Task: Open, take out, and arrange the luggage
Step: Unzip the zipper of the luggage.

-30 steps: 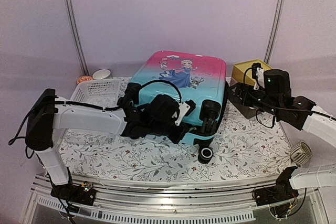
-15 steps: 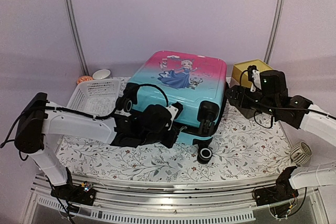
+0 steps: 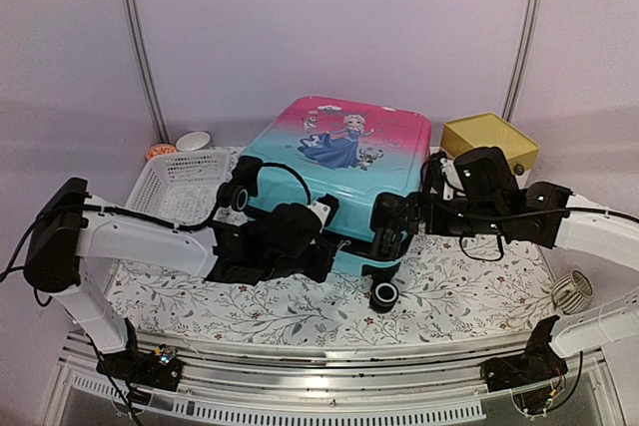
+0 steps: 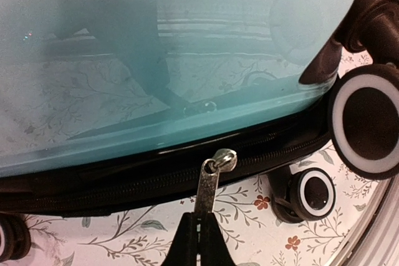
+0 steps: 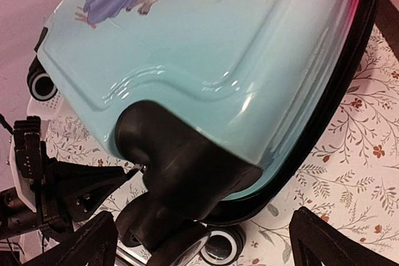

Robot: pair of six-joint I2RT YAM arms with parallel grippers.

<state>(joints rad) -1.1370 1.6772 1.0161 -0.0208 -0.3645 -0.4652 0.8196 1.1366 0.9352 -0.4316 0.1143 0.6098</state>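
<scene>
The luggage, a pink-to-turquoise hard shell with a princess print, lies flat on the flowered cloth. Its black zipper band runs along the near side and looks closed there. My left gripper is shut on the metal zipper pull, low at the near edge. My right gripper stands open, its fingers spread on either side of the black wheel housing at the near right corner. In the top view it sits against that corner.
A white perforated basket stands left of the luggage, with a small bowl behind it. A yellow-topped box is at the back right. A ribbed roll lies at the right edge. Wheels jut out near the zipper.
My right arm has swung left from the yellow box to the luggage's near right wheel corner. My left gripper has sunk lower and a little left along the near edge, still pinching the pull.
</scene>
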